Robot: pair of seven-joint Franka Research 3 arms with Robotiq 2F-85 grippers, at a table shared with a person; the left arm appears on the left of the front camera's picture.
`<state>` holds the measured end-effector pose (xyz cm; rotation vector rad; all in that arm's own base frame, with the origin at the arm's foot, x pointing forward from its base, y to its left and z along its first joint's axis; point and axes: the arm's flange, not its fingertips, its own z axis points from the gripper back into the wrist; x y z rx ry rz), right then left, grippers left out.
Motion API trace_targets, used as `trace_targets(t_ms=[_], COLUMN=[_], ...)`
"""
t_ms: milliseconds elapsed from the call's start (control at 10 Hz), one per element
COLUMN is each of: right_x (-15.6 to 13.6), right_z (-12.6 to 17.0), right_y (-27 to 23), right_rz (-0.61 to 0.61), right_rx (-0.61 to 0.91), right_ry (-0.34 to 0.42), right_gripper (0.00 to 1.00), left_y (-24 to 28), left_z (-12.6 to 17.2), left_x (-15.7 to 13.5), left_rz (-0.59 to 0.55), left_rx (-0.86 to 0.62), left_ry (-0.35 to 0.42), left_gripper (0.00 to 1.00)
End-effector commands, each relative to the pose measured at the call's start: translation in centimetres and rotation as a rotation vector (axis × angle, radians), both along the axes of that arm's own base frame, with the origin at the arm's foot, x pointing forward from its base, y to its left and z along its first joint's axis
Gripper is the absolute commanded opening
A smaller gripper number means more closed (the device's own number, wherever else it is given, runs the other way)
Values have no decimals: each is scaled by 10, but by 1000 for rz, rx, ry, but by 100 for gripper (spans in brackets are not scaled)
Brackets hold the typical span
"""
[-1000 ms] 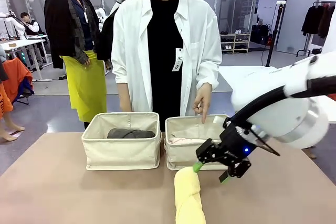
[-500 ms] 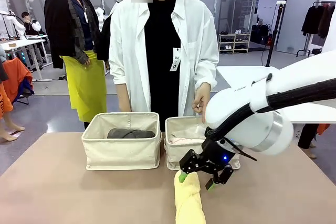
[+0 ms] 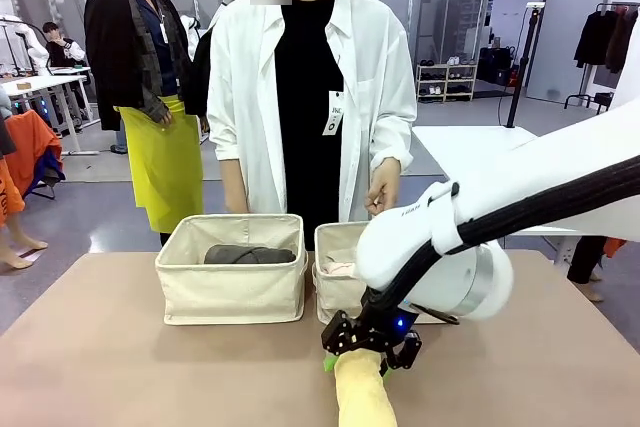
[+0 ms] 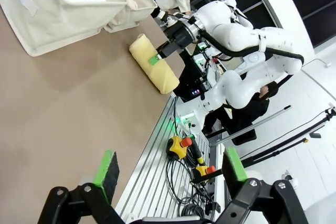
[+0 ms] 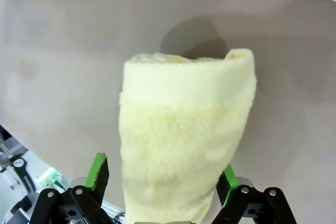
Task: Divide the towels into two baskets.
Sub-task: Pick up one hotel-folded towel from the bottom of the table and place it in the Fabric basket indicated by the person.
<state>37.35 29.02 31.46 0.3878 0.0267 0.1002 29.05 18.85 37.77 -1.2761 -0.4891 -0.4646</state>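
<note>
Over the last second our right gripper (image 3: pixel 355 357) has swung down from beside the right basket (image 3: pixel 335 292) and now straddles the far end of the pale yellow towel (image 3: pixel 362 397). The person's hand (image 3: pixel 383 192), which was pointing into that basket, has drawn back above it. Our jaws stand wide open, one green pad on each side of the roll, nothing squeezed yet. The towel lies on the table (image 3: pixel 120 367) just in front of the right basket. The dark grey towel (image 3: pixel 250 254) sits in the left basket (image 3: pixel 232 292). We judge the grasp comes next. Our left gripper (image 4: pixel 168 174) hangs open and empty, well away from the right basket.
</note>
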Motion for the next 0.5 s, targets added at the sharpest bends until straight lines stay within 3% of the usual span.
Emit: trace_targets(t_ms=[0,100,200,300,400], right_x=[-1,-2,-3,-3,-1], right_z=[5,8,8,9,10], right_y=[19,20,20,21,21], right_rz=[57,85,84,83,75], right_rx=[-49,-56,-66,-75,-83], right_ry=[33,-2,-8,-10,-11], right_gripper=[100,48,42,0,0], left_y=[1,1,1,1,1], left_z=[4,4,4,4,4], left_x=[-2,-2,-2,-2,-2], left_rz=[6,6,6,6,6], left_rx=[-6,-6,-6,-6,-6], left_ry=[-5,-5,-5,-5,-5], left_gripper=[100,100,100,100,100])
